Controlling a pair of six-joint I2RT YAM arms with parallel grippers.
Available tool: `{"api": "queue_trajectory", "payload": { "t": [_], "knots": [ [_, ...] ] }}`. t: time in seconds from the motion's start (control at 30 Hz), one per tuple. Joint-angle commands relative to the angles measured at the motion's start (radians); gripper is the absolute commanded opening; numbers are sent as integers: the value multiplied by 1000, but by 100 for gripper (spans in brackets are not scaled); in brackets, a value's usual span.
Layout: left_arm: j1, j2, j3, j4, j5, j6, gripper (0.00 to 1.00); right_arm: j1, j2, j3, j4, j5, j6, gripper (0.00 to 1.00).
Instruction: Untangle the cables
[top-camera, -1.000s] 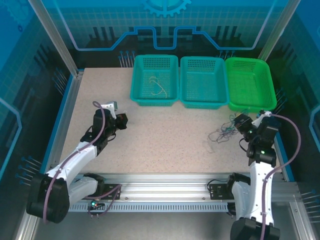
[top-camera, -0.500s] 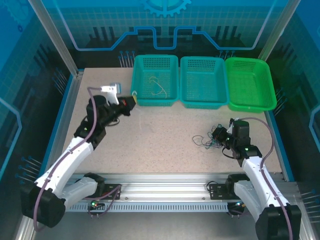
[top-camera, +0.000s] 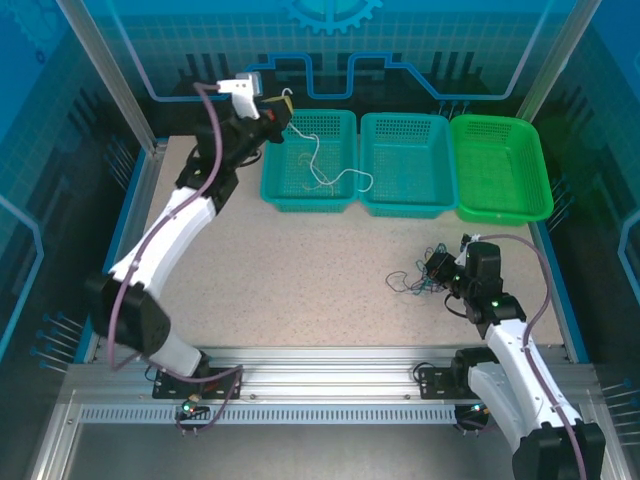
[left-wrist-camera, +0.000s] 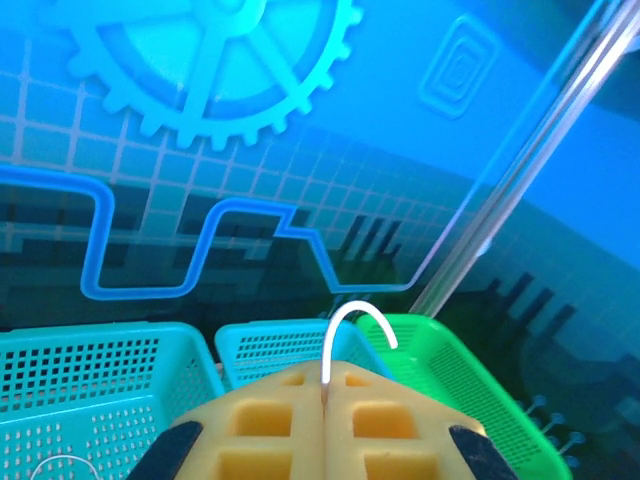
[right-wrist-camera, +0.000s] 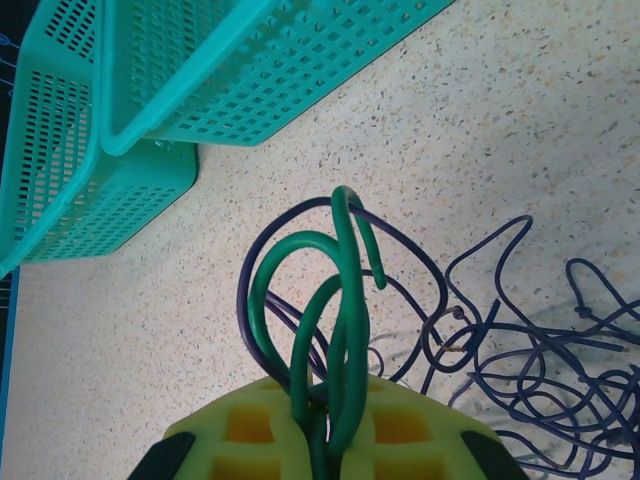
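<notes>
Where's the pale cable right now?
In the top view the pale cable hangs from the left pincer at the upper middle, a little left of centre, dangling over the leftmost teal basket. The left wrist view shows its end pinched between the pads.

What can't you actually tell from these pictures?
Left wrist view: the rest of the pale cable, hidden behind the yellow jaws pinching it.
Right wrist view: where the purple cables end, cut off by the right edge; the rest of the green cable, hidden between the jaws.
Top view: how many strands the clump holds, too small.

Left teal basket (top-camera: 300, 204), middle teal basket (top-camera: 405, 208) and green basket (top-camera: 500, 213) stand abreast on the speckled table (top-camera: 300, 270).
</notes>
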Motion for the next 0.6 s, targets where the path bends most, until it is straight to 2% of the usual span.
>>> {"api": "queue_trajectory", "payload": {
  "t": [0.0, 0.23, 0.27, 0.43, 0.5, 0.57],
  "knots": [
    [9, 125, 70, 26, -35, 49, 0, 13, -18, 14, -25, 23, -24, 0],
    [20, 340, 82, 22, -43, 57, 0, 14, -16, 22, -29, 18, -37, 0],
    [20, 360, 81, 10, -52, 62, 4, 13, -15, 25, -28, 18, -38, 0],
    [22, 363, 54, -19, -69, 75, 54, 15, 0, 37, -26, 9, -49, 0],
    [22, 332, 39, -19, -74, 79, 62, 15, 4, 42, -25, 3, -53, 0],
    [22, 282, 22, -28, -77, 80, 64, 16, 5, 49, -25, -6, -55, 0]
  ]
}}
